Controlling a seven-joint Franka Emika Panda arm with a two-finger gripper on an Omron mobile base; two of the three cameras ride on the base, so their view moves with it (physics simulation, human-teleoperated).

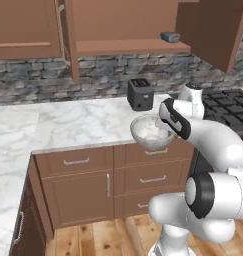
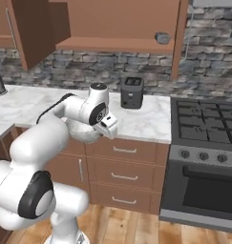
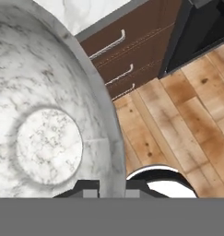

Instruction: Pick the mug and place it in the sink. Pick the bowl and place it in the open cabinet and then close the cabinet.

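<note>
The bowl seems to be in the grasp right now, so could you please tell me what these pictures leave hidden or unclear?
- End effector, hand view: the fingertips straddle the bowl rim, cut off by the bottom edge.
- Bowl, right base view: mostly hidden behind the arm.
- Small dark-grey block on the cabinet shelf: too small to identify.
- Toaster: slots barely resolved.

My arm rises from the base, bends at the elbow and reaches forward at counter-edge height, wrist turned so the hand points down. My gripper (image 3: 109, 186) is clamped tight on the rim of the bowl (image 1: 150, 132), one fingertip (image 3: 88, 186) inside the wall, the other outside, holding it in the air.
</note>
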